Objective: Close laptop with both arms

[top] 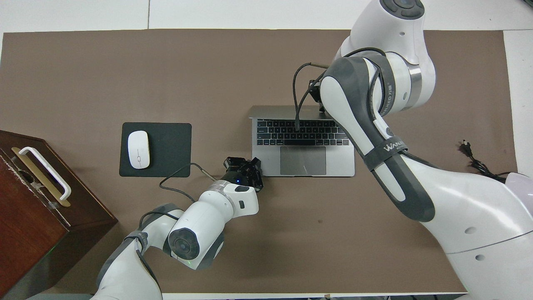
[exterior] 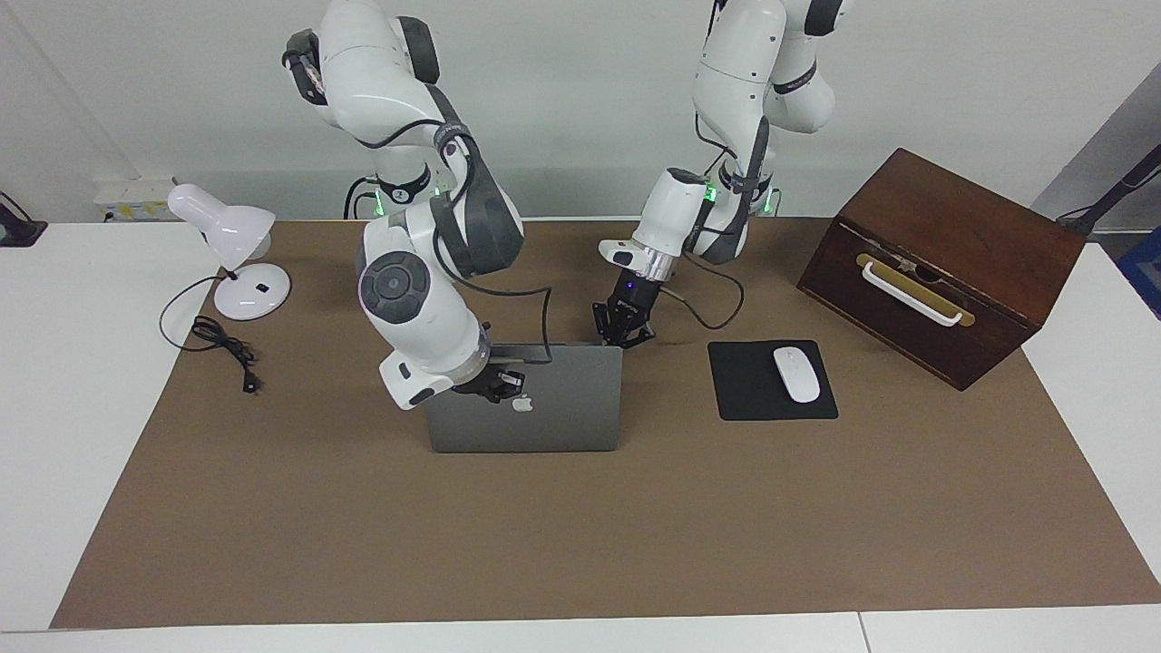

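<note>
The silver-grey laptop (exterior: 562,413) stands open in the middle of the brown mat, its lid upright with the apple logo facing away from the robots. Its black keys and trackpad (top: 303,160) show in the overhead view. My right gripper (exterior: 494,385) is at the back of the lid, just under its top edge beside the logo; it is mostly hidden by the arm in the overhead view (top: 315,89). My left gripper (exterior: 624,331) hangs low beside the laptop base's corner nearest the robots, toward the left arm's end, fingers spread; it also shows in the overhead view (top: 245,166).
A black mouse pad (exterior: 757,399) with a white mouse (exterior: 796,374) lies beside the laptop toward the left arm's end. A dark wooden box (exterior: 943,263) with a white handle stands past it. A white desk lamp (exterior: 238,263) and its black cable (exterior: 227,349) sit at the right arm's end.
</note>
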### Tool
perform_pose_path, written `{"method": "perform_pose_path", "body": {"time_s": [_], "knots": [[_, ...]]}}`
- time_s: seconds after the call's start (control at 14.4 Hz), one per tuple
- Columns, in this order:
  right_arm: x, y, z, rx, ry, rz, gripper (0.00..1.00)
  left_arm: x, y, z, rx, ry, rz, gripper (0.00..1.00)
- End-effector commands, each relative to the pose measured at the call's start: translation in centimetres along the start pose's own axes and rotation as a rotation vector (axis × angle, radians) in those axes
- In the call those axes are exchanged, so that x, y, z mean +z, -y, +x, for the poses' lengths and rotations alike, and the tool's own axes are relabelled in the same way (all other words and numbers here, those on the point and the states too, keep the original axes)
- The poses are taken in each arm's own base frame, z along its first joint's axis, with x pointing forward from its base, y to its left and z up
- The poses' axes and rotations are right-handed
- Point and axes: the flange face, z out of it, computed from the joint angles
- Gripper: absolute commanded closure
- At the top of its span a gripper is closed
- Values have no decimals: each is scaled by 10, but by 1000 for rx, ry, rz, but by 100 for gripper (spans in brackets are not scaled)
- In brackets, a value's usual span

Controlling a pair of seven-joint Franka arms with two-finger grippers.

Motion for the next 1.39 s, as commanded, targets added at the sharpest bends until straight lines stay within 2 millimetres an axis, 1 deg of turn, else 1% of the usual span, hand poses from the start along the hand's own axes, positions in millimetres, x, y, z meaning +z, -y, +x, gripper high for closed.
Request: {"method": "perform_pose_path", "body": {"time_s": [0.0, 0.21, 0.49, 0.9, 1.32], "knots": [[12, -15, -22, 39, 47, 11, 100, 28, -5, -33, 32, 70, -4, 100], [28, -22, -21, 50, 28, 19, 100, 28, -4, -37, 41, 77, -3, 100], [49, -20, -19, 55, 10, 22, 100, 28, -3, -42, 46, 88, -3, 100], [72, -23, -14, 69, -7, 26, 100, 28, -3, -52, 46, 107, -5, 100], [90, -26, -10, 78, -33, 33, 100, 29, -4, -60, 45, 129, -8, 100]]}}
